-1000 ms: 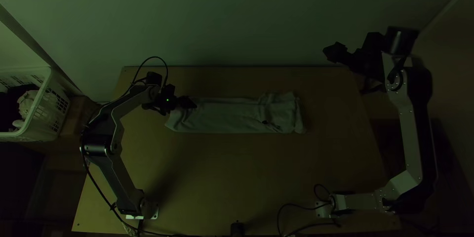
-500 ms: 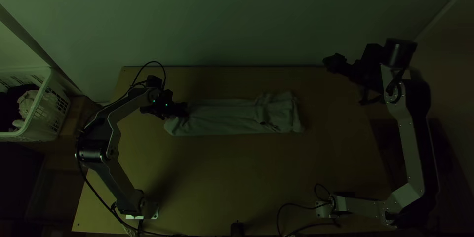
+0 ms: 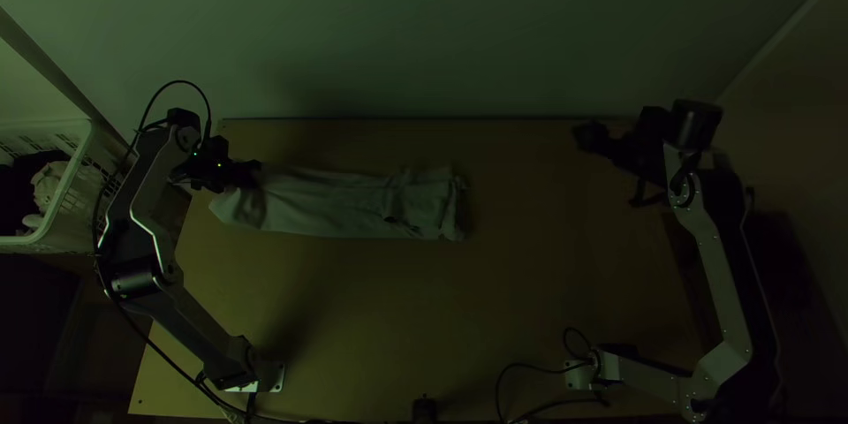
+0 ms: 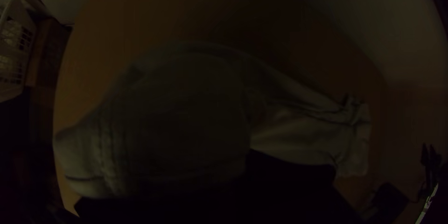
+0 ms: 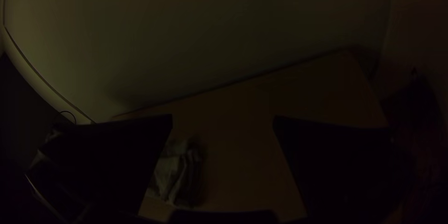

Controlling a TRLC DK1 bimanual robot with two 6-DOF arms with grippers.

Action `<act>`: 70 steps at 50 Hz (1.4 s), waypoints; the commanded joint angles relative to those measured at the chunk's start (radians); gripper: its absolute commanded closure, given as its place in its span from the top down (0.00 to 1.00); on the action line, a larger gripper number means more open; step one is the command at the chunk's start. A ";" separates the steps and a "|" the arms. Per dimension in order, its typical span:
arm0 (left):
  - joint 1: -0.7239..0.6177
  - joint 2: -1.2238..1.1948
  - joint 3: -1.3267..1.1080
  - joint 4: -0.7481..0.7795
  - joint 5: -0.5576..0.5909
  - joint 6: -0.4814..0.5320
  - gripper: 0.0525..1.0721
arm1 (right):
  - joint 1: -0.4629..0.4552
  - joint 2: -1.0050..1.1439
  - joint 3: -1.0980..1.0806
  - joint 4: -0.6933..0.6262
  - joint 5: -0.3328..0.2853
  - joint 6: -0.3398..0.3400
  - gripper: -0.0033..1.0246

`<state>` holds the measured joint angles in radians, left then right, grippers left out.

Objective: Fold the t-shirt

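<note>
In the top view, my left gripper [image 3: 251, 174] is shut on the upper left end of the t-shirt [image 3: 340, 205], a long folded strip lying across the table with rumples at its right end. The left wrist view has the dark left gripper [image 4: 247, 177] against the cloth [image 4: 186, 112], which bulges up beside it. My right gripper [image 3: 594, 137] is over the table's far right part, well apart from the shirt. Seen from the right wrist, the right gripper [image 5: 223, 120] stands open, and the rumpled end of the t-shirt [image 5: 170, 177] lies partly behind one finger.
A white basket [image 3: 88, 203] holding cloth stands left of the table [image 3: 424, 318]. A pale wall [image 3: 424, 26] rises behind the far edge. Cables [image 3: 530, 367] lie near the right arm's base, and a small dark object [image 3: 424, 408] is at the near edge.
The left gripper has moved left, dragging the t-shirt along the table with it. The right arm has shifted slightly left and nearer, its gripper lower in the top view.
</note>
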<state>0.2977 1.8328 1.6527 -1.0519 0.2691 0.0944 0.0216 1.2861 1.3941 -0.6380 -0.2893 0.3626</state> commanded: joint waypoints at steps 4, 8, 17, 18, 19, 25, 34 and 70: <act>-0.020 -0.050 0.139 -0.137 -0.077 0.068 0.03 | -0.014 -0.033 -0.056 0.037 -0.010 -0.008 0.96; -0.060 -0.050 0.205 -0.226 -0.103 0.065 0.03 | -0.015 -0.036 -0.064 0.040 -0.010 -0.008 0.96; -0.204 -0.053 0.291 -0.335 -0.151 0.022 0.03 | -0.034 -0.050 -0.086 0.040 -0.010 -0.013 0.96; -0.220 -0.053 0.297 -0.338 -0.151 0.014 0.03 | -0.034 -0.051 -0.087 0.040 -0.010 -0.013 0.96; -0.236 -0.052 0.302 -0.341 -0.151 0.010 0.03 | -0.037 -0.056 -0.090 0.040 -0.010 -0.016 0.96; -0.322 -0.035 0.318 -0.347 -0.154 -0.041 0.03 | -0.051 -0.082 -0.107 0.040 -0.010 -0.027 0.96; -0.442 0.006 0.366 -0.346 -0.153 -0.125 0.03 | -0.077 -0.122 -0.138 0.040 -0.010 -0.028 0.96; -0.802 0.273 0.599 -0.290 -0.123 -0.380 0.03 | -0.132 -0.304 -0.320 0.035 -0.010 -0.024 0.96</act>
<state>-0.4664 2.0838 2.2135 -1.3567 0.1223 -0.2314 -0.1005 1.0168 1.1137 -0.6102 -0.2897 0.3397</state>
